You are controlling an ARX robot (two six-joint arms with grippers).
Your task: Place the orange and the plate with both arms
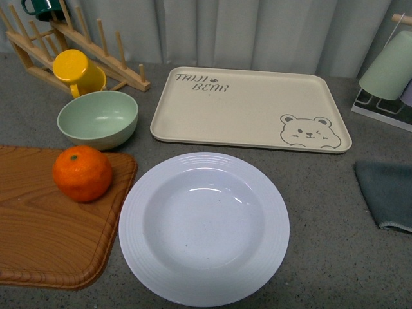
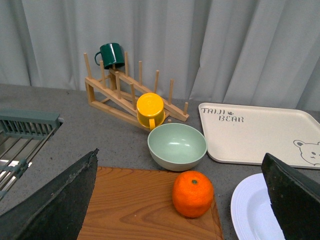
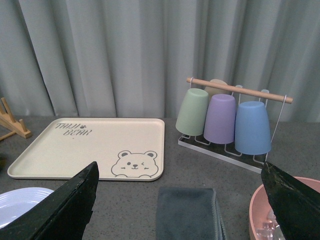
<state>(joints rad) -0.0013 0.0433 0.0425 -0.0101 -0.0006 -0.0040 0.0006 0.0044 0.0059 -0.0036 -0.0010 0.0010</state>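
Front view: we list items left to right on the grey table (image 1: 322,257).
Left gripper (image 2: 180,153): fingers spread wide apart, with the board's near side showing between them.
Cutting board (image 1: 45,238): wooden, at the table's left.
Orange (image 1: 82,172): on the board's far right corner, stem dot up, just in front of the pale-green bowl (image 1: 98,119).
Plate (image 1: 203,225): white, flat on the table just right of the board (contact cannot be told), in front of the bear tray (image 1: 251,109).
Right gripper (image 3: 179,164): fingers spread wide apart, with a grey cloth (image 3: 187,212) showing between them.
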